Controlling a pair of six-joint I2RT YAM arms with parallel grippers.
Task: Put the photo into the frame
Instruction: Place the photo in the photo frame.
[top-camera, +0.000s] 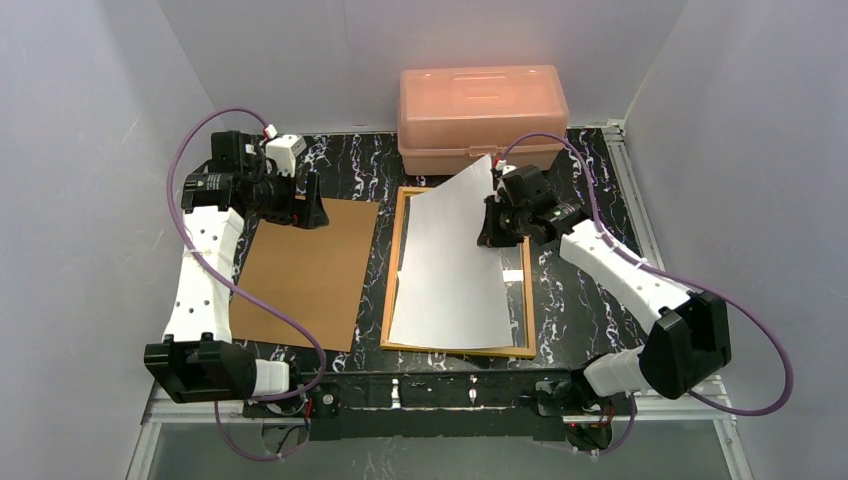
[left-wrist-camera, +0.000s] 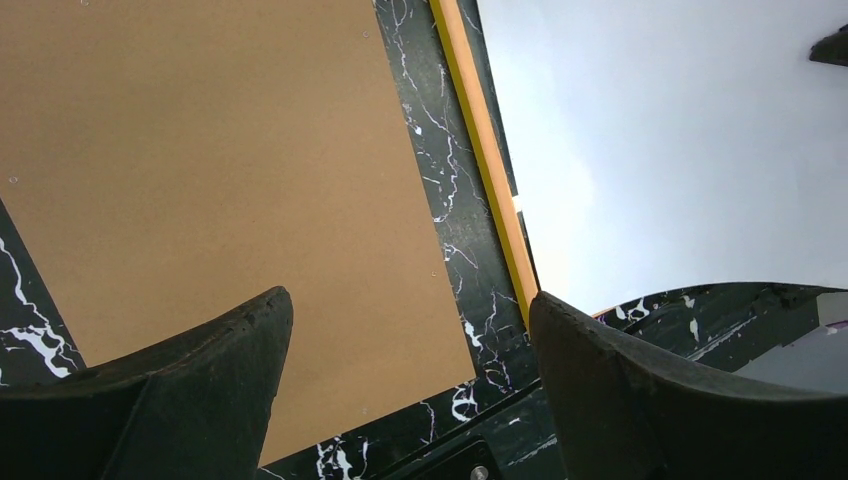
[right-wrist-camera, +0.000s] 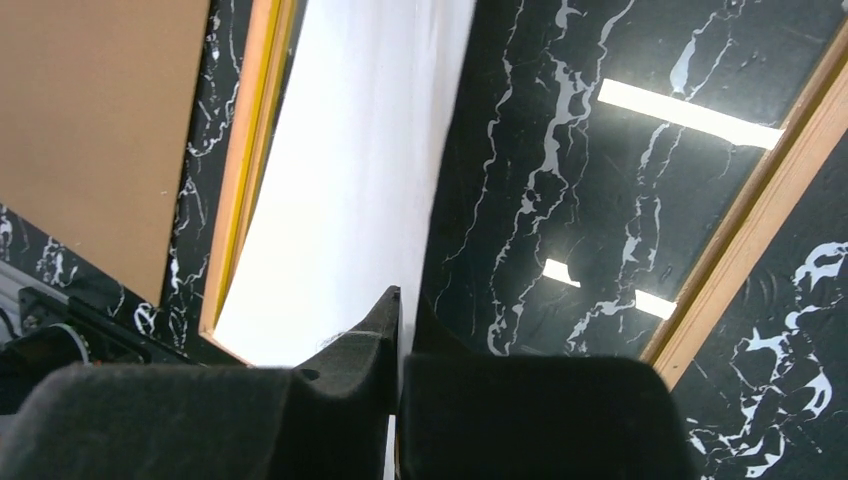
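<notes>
The photo (top-camera: 450, 260) shows only its plain white side. It lies slanted over the yellow-orange frame (top-camera: 388, 290), its right edge lifted and its far corner sticking up toward the box. My right gripper (top-camera: 492, 228) is shut on that right edge. In the right wrist view the fingers (right-wrist-camera: 405, 305) pinch the white sheet (right-wrist-camera: 360, 170) above the frame's pane (right-wrist-camera: 560, 200) and border (right-wrist-camera: 245, 150). My left gripper (top-camera: 305, 212) is open and empty over the far edge of the brown backing board (top-camera: 305, 270). The left wrist view (left-wrist-camera: 405, 305) shows the board (left-wrist-camera: 220, 160), frame border (left-wrist-camera: 487, 160) and photo (left-wrist-camera: 660, 140).
A salmon-pink plastic box (top-camera: 482, 105) stands at the back, just beyond the frame. The brown backing board lies flat left of the frame, with a strip of black marbled table (top-camera: 375, 250) between them. Grey walls close in the left, right and back.
</notes>
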